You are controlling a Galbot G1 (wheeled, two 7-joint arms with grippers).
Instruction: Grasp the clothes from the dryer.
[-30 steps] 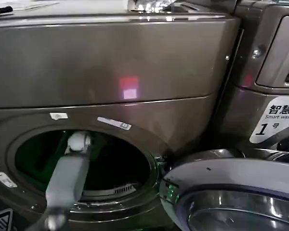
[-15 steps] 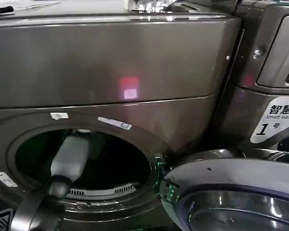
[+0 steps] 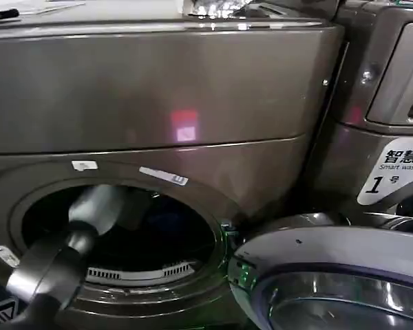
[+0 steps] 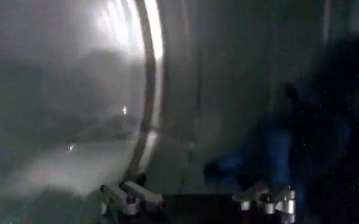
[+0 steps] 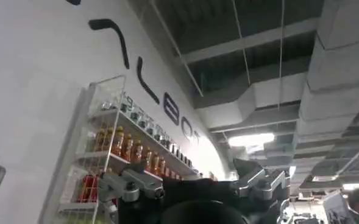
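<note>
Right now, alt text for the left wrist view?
The open left gripper is inside the dryer drum, facing a dim dark blue piece of the clothes ahead, not yet touching it. The drum's curved metal wall and a bright rim fill the rest.

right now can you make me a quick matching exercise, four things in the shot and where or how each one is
Things:
1. left gripper
2. right gripper
3. dryer door
4. clothes

States:
a. swung open beside the porthole
b. open, inside the drum, short of the fabric
c. dark blue heap lying in the drum
d. open, raised toward the ceiling, away from the machine

Pairs: 1-b, 2-d, 3-a, 4-c
</note>
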